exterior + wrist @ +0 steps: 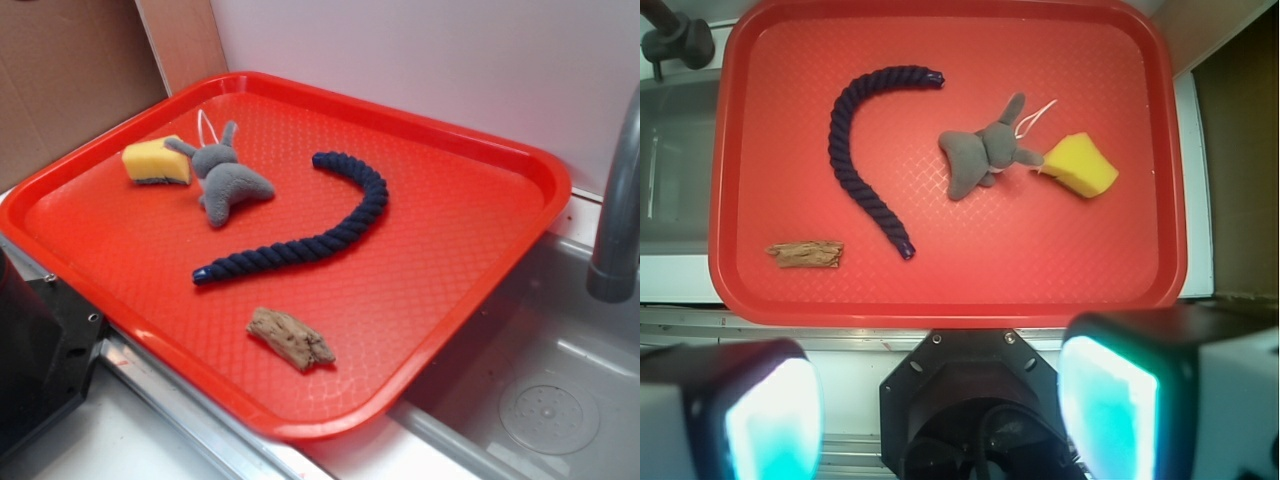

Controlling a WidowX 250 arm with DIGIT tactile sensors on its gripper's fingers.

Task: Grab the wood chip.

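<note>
The wood chip [291,338] is a rough brown chunk lying flat near the front edge of the red tray [440,230]. In the wrist view the wood chip [805,254] lies at the lower left of the tray [1060,250], with nothing touching it. My gripper [940,410] hangs high above and behind the tray's near rim, over the robot base. It is open, with its two glowing pads [770,420] wide apart and nothing between them. The exterior view does not show the gripper.
On the tray also lie a dark blue rope [330,232] curved just behind the chip, a grey plush animal [230,180] and a yellow sponge [157,162]. A sink [550,390] with a grey faucet [615,220] is to the right. The black robot base [35,350] is front left.
</note>
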